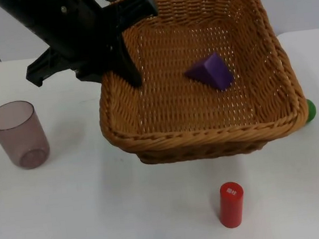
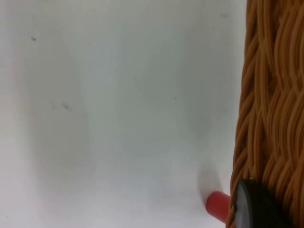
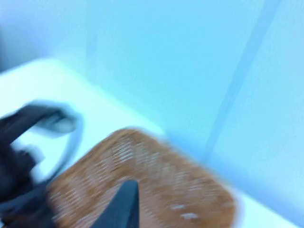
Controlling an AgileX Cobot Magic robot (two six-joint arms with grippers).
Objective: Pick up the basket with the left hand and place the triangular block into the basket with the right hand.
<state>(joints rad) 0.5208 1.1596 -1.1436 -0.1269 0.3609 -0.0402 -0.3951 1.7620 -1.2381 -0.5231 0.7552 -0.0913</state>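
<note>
My left gripper (image 1: 117,72) is shut on the left rim of the woven brown basket (image 1: 150,137), one finger (image 1: 128,65) reaching inside it, and holds it above the table. The purple triangular block (image 1: 211,72) lies on the basket's floor, right of the middle. In the left wrist view the basket's wall (image 2: 270,118) runs beside a black fingertip (image 2: 256,209), with the white table below. The right wrist view is blurred: the right gripper (image 3: 126,209) hangs high over the basket (image 3: 156,180), with the wall behind it.
A translucent purple cup (image 1: 18,134) stands on the table left of the basket. A red cylinder (image 1: 231,204) stands upright in front of the basket and also appears as a red cylinder (image 2: 217,206) beside the wall. A green ball (image 1: 309,109) peeks out at the basket's right corner.
</note>
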